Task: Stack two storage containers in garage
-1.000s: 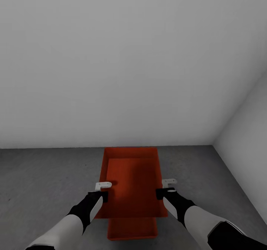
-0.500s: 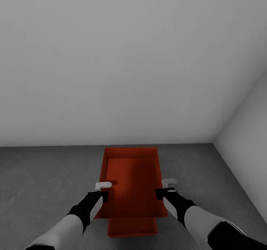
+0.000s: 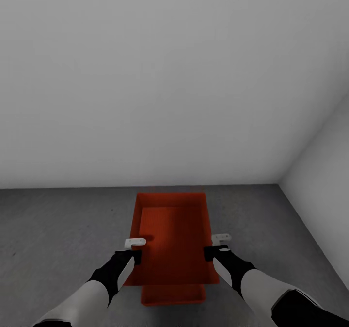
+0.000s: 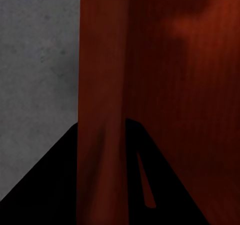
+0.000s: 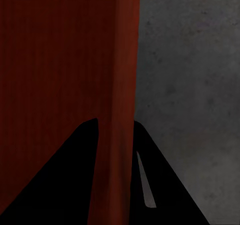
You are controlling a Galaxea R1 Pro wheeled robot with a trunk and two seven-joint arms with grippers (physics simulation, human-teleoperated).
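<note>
In the garage, I hold one red-orange storage container [image 3: 172,235] level between both arms, over the dark grey concrete floor [image 3: 58,230]. My left gripper [image 3: 134,254] is shut on its left wall [image 4: 102,110]. Shut on the right wall [image 5: 122,85] is my right gripper [image 3: 209,252]. The other storage container [image 3: 172,295] rests on the floor directly beneath, and just its near end pokes out under the held one. Both wrist views look down along a clamped wall to the floor.
A plain white-grey wall [image 3: 169,84] stands close ahead. A second wall [image 3: 325,171] meets it at a corner on the right. Bare concrete lies on both sides of the bins.
The view has shifted: the wall's base and the lower container sit a little higher in the picture. Less of the lower container shows under the held one. Both grips are unchanged.
</note>
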